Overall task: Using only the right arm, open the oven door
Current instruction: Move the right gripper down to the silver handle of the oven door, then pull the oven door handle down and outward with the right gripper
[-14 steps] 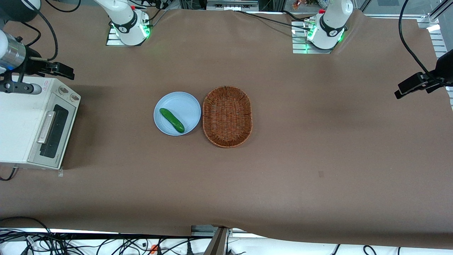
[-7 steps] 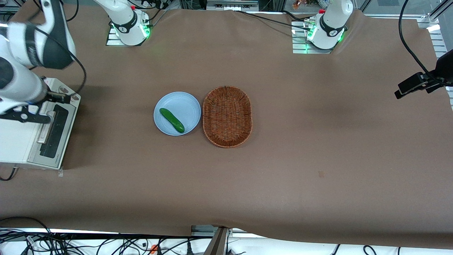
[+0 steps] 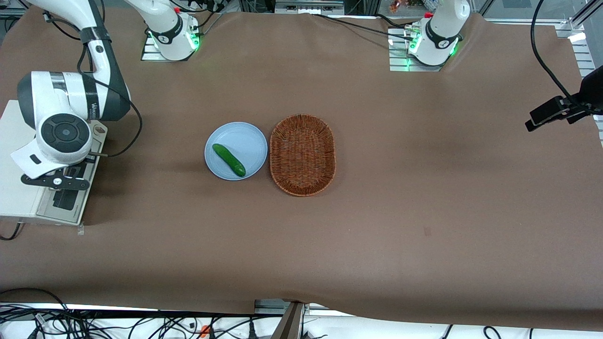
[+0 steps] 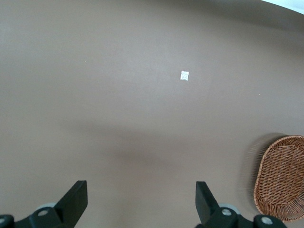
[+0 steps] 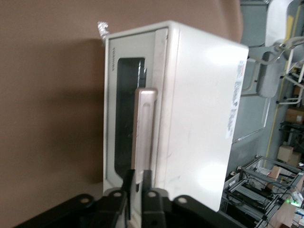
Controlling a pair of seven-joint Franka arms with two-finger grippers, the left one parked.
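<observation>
Table (image 3: 400,155): oven (image 3: 19,197), plate (image 3: 245,136), basket (image 3: 302,154).

A bare brown table surface (image 4: 142,109) was seen, marked by a small white square speck (image 4: 185,75). Part of a woven wicker basket (image 4: 280,178) was shown at the edge, well apart from the speck.

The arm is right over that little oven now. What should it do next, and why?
Probably pull the silver handle outward, away from the oven body. The pincer looks closed around the handle's end, and the oven door still sits flush and shut.
</observation>
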